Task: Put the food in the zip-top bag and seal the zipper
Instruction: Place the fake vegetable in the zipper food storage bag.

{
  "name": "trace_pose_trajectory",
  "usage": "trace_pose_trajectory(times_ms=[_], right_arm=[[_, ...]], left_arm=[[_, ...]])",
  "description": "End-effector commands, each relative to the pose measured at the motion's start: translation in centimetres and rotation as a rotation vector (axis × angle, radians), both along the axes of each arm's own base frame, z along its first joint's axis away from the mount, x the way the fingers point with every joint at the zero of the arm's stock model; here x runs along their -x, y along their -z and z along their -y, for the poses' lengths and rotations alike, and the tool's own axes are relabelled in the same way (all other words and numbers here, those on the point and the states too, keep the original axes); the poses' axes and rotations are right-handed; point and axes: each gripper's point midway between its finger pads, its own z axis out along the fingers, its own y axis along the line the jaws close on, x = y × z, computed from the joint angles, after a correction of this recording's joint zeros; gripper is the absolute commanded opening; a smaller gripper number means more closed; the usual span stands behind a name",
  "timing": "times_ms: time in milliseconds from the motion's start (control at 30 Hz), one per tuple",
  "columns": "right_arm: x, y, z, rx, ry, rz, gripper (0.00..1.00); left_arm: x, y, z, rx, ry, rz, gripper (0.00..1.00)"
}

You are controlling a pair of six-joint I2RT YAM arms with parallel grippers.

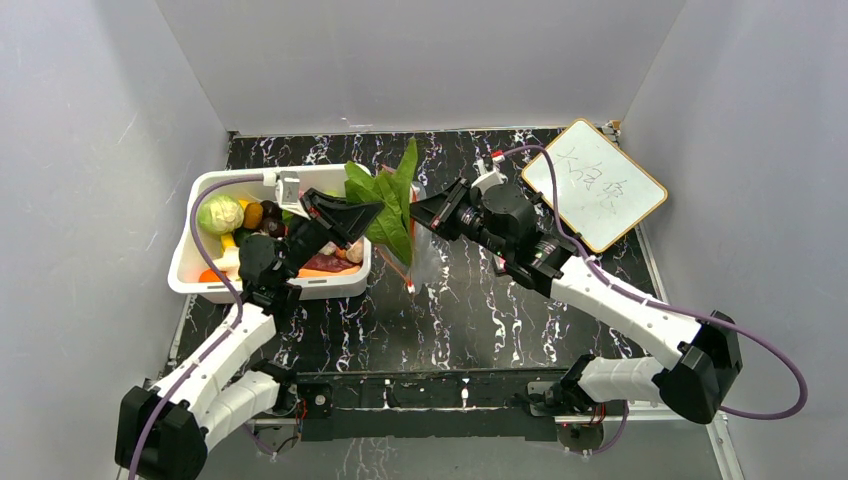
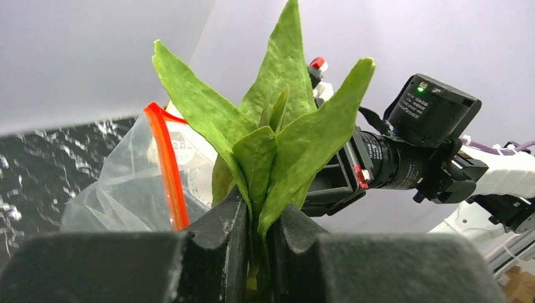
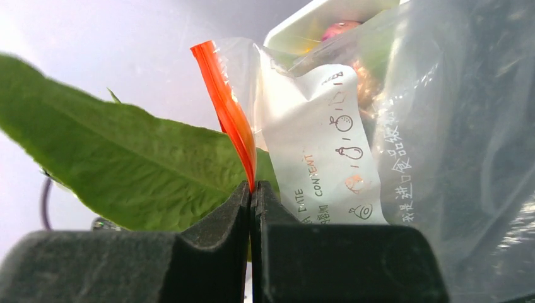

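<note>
The left gripper (image 2: pixel 258 218) pinches the leafy green (image 2: pixel 277 126) by its stem, just beside the zip-top bag (image 2: pixel 120 189). The right gripper (image 3: pixel 252 192), jaws pressed together, clamps the zipper (image 3: pixel 227 113). The leaves stand between the 2 grippers. Other food (image 1: pixel 220 213) fills the white bin (image 1: pixel 185 255); a whiteboard (image 1: pixel 595 185) lies to the right.

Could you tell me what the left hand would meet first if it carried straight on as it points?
Likely the zip-top bag that the right hand holds just ahead; the leafy green in the left hand would touch it first. Depth is unclear.
</note>
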Motion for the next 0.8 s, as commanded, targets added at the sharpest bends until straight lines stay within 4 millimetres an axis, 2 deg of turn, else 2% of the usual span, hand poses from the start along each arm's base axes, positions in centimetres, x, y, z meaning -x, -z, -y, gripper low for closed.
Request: trace_pose_trajectory(times_ms=[0, 100, 200, 300, 533, 633, 767], right_arm=[[1.2, -5.9, -0.3, -0.201, -0.020, 0.029, 0.00], [1.6, -6.9, -0.6, -0.246, -0.034, 0.021, 0.00], [1.8, -7.2, -0.8, -0.278, -0.040, -0.006, 0.00], [2.2, -7.5, -0.6, -0.287, -0.033, -0.014, 0.00], [1.7, -5.4, 1.2, -0.226, 0.061, -0.032, 0.00], [1.8, -4.4, 1.0, -0.206, 0.060, -0.063, 0.00], [2.0, -4.6, 0.4, -0.217, 0.025, -0.072, 0.00]], left_arm=[[1.4, -5.4, -1.3, 0.088, -0.062, 0.308, 0.05], [2.4, -6.2, -1.3, 0.134, -0.037, 0.395, 0.03], [3.7, -6.2, -1.4, 0.152, -0.020, 0.501, 0.00], [3.3, -6.0, -1.1, 0.066, -0.043, 0.552, 0.00], [3.3, -7.8, -1.7, -0.015, -0.113, 0.590, 0.00], [3.8, -8.4, -1.9, -0.013, -0.114, 0.609, 0.00], [4.1, -7.8, -1.3, -0.007, -0.067, 0.607, 0.00]])
